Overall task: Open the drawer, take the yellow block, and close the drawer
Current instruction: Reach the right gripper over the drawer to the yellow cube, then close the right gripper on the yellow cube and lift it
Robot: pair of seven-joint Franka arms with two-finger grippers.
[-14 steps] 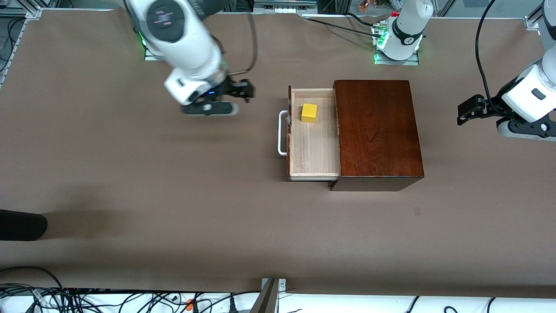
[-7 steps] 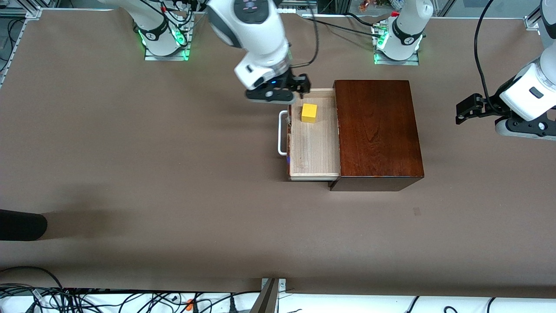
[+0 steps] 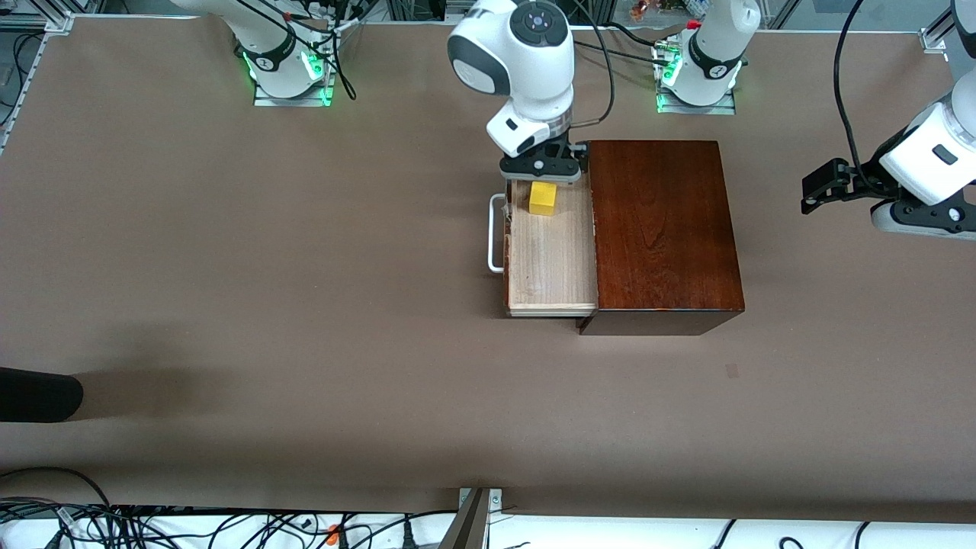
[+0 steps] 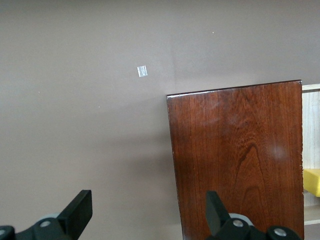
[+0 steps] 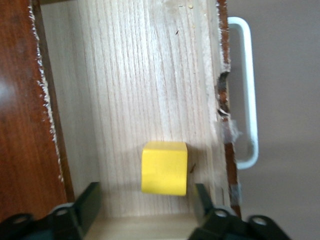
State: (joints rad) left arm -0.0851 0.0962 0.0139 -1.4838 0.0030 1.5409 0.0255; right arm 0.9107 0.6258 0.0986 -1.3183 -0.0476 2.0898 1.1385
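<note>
The drawer [image 3: 550,259] is pulled out of the dark mahogany box [image 3: 662,229] toward the right arm's end, its white handle [image 3: 494,232] in front. The yellow block [image 3: 542,198] lies in the pale tray, in the part farther from the front camera. My right gripper [image 3: 543,174] hangs open over that end of the drawer, just above the block; in the right wrist view the block [image 5: 164,167] lies between and ahead of the fingers [image 5: 90,200]. My left gripper [image 3: 820,191] waits open above the table past the box; its view shows the box [image 4: 240,160].
The box [image 3: 662,229] stands mid-table. Both arm bases [image 3: 290,72] stand at the table edge farthest from the front camera. A dark object [image 3: 38,394] juts in at the table's edge at the right arm's end, nearer the front camera.
My right gripper has swept from the bare table at the right arm's end across to the open drawer and now hangs over the yellow block. The left arm has barely moved.
</note>
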